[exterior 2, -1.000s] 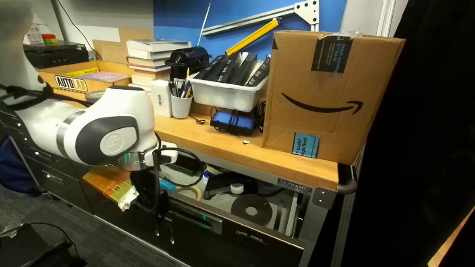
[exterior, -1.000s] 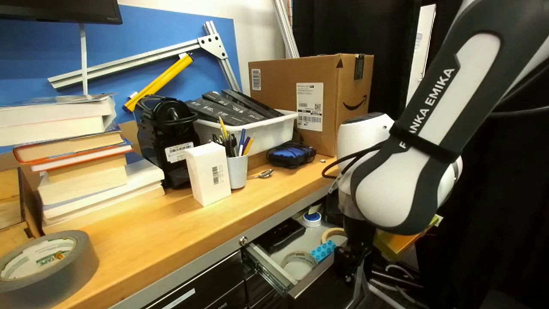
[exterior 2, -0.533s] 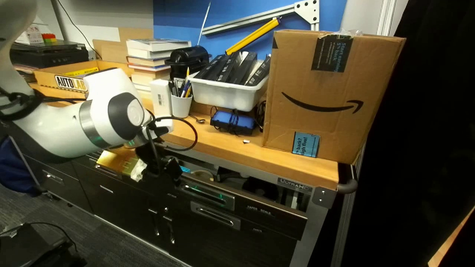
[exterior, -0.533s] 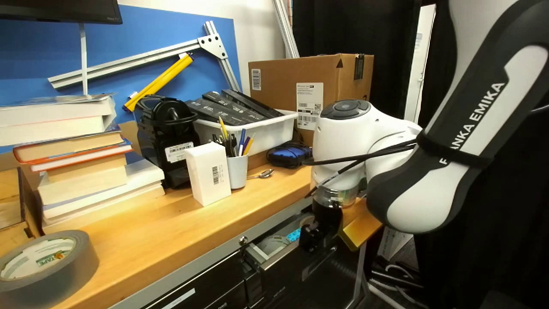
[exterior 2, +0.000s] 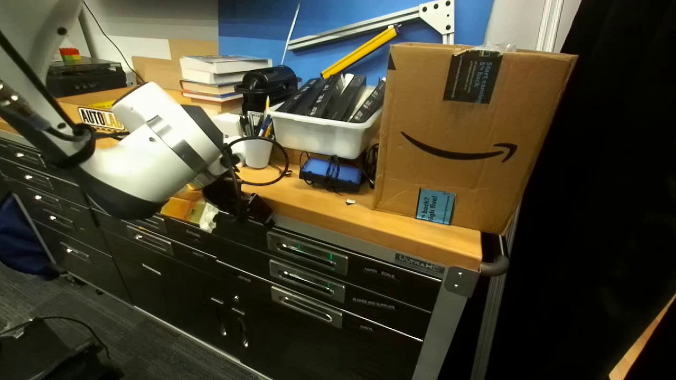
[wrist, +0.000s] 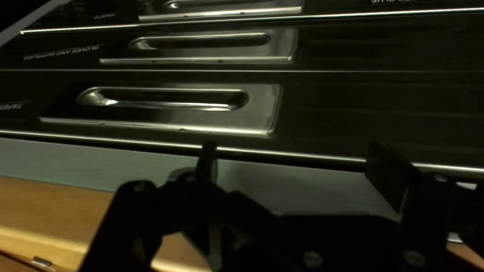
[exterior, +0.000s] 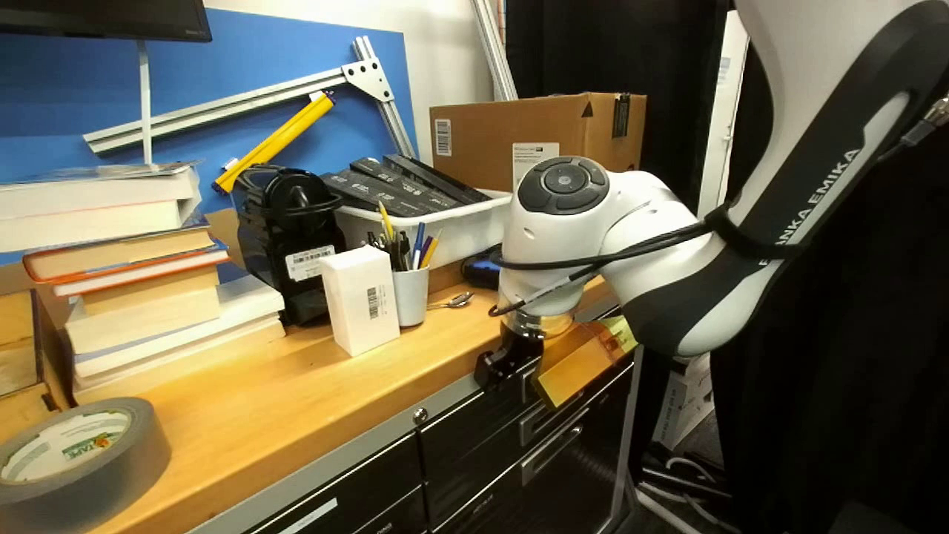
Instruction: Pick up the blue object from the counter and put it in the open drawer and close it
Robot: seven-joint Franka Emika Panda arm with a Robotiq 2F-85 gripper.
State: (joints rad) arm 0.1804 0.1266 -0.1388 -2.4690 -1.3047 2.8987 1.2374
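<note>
The top drawer (exterior 2: 317, 253) is shut, its front level with the drawers below. It also shows in the wrist view (wrist: 340, 124) and an exterior view (exterior: 452, 437). The light-blue studded brick seen inside the drawer earlier is hidden now. My gripper (wrist: 293, 158) is open, its black fingers wide apart with nothing between them. It is at the top edge of the drawer front, by the metal strip under the counter, in both exterior views (exterior: 491, 371) (exterior 2: 259, 211). Whether it touches the drawer I cannot tell.
On the wooden counter (exterior 2: 296, 195) are a blue device with cables (exterior 2: 332, 174), a cardboard box (exterior 2: 465, 142), a white bin (exterior 2: 322, 138), a pen cup (exterior: 412, 297), a white box (exterior: 359, 304) and grey tape (exterior: 141, 445). A yellow-orange box (exterior: 582, 363) hangs at my wrist.
The drawer has gone from open to shut, and the brick and tapes inside have gone out of sight. My gripper has moved up and towards the counter along with the drawer front.
</note>
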